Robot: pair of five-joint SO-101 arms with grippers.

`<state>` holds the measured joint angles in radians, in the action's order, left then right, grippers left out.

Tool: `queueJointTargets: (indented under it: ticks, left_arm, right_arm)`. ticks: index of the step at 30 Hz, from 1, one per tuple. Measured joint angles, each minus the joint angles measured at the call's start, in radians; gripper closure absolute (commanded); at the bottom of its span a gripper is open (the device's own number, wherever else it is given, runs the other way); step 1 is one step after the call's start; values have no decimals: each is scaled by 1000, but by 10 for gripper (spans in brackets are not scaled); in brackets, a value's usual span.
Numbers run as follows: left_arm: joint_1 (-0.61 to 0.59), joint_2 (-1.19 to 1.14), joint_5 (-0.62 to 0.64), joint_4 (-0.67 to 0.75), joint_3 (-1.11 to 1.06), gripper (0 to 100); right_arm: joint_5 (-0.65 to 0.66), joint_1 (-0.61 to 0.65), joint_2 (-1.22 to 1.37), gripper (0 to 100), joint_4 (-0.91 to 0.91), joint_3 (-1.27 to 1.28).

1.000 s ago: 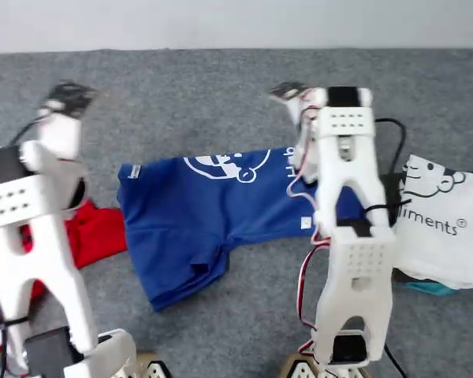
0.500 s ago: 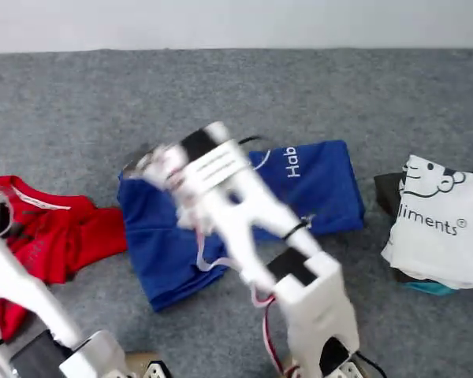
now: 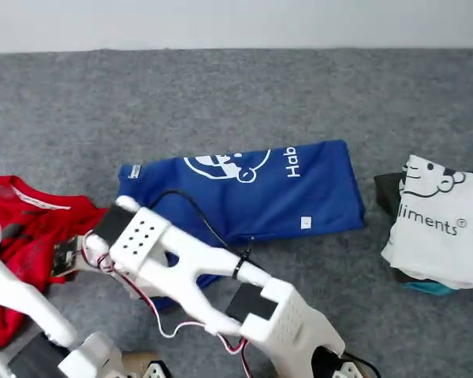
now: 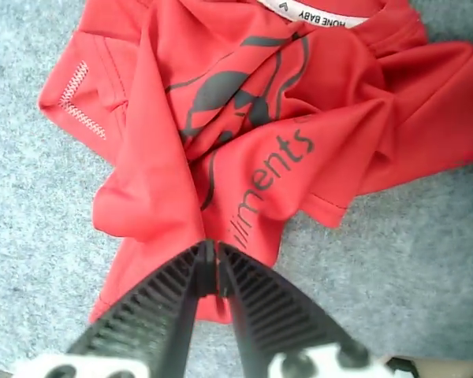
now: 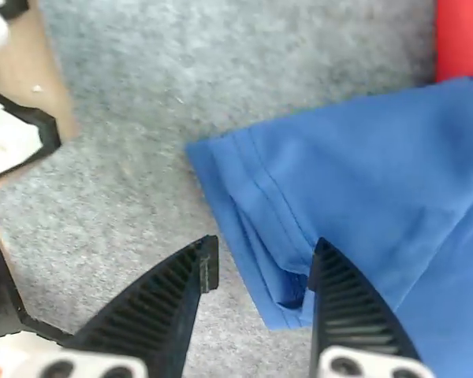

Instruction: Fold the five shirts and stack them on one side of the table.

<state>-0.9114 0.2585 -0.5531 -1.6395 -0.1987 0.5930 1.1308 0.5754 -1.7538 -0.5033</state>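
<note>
Blue shirt [image 3: 284, 197]: right hand [image 5: 262, 264] has swung over its corner, spread; left hand [image 4: 213, 264] hovers shut above red shirt [image 4: 244, 118].

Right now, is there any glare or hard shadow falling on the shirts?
High view: flat, even light on the blue shirt, no glare. Left wrist view: the red shirt is only softly shaded along its folds. Right wrist view: the darkest shade sits inside the blue shirt's folded hem.
</note>
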Motion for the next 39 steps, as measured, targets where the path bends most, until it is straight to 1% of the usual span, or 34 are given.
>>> queueJointTargets:
  ticks: [4,8,13,17,23,27,31,35,39]
  left_arm:
    - [-8,0,-29,0,0,981]
    - [-8,0,-48,0,0,981]
    - [-12,0,-60,0,0,981]
    - [-49,0,-63,26,-6,981]
    - [-71,0,-80,35,-6,981]
    - [-71,0,-86,35,-6,981]
    - [-77,0,-86,35,-6,981]
    - [-77,0,-86,35,-6,981]
    - [-77,0,-86,35,-6,981]
  right_arm:
    - [0,14,0,801,0,48]
    - [0,14,-2,801,31,152]
    - [0,14,-69,801,173,336]
    - [-2,14,-97,801,288,445]
    - [-2,2,-91,816,368,454]
    - [-2,-18,-71,911,391,453]
    - [-2,-40,-63,965,399,434]
    - [-2,-41,-41,988,396,402]
    - [-2,-55,-6,988,384,362]
